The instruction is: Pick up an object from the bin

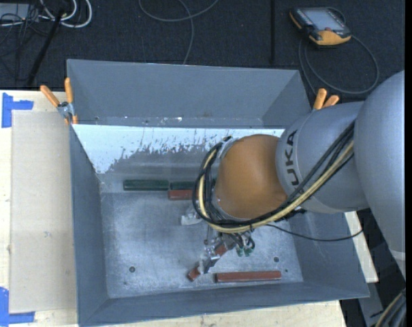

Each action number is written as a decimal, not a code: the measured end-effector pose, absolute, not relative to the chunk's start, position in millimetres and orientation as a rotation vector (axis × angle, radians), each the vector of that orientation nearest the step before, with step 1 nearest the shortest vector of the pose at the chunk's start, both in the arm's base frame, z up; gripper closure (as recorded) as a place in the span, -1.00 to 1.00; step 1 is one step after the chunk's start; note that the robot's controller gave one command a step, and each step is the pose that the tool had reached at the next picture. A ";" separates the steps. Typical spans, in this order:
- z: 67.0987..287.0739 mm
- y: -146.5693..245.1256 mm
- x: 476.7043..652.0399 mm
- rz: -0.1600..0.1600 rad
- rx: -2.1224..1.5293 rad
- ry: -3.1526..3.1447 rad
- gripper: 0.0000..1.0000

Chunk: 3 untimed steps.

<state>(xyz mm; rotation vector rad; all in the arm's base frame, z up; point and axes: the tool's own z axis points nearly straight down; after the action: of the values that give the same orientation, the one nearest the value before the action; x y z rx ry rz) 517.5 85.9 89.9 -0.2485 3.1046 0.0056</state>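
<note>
My gripper [211, 256] reaches down from under the arm's orange cover into the front middle of the bin. A small red-brown block [193, 274] lies on the floor just left of and below its tip. To the right of the tip, near the front wall, lies a long flat red-brown bar [248, 276]. The block's other end [221, 248] shows right at the gripper, and I cannot tell whether it is held. A small green bit [246, 251] sits just to the right of the gripper.
Two dark green bars lie end to end by the back wall, with a short red-brown bar just in front of the right one. A small pale object [189, 218] rests left of the arm. The arm covers the bin's right middle.
</note>
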 end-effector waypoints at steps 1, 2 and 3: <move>86.4 90.4 512.5 -0.004 -0.172 3.117 -1.00; 85.2 84.2 494.7 0.008 -0.461 3.078 -1.00; 77.7 53.9 478.5 0.002 -0.775 3.050 1.00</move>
<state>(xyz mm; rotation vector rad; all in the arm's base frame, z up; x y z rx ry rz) 478.5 53.9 77.7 -0.7755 3.0501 0.0019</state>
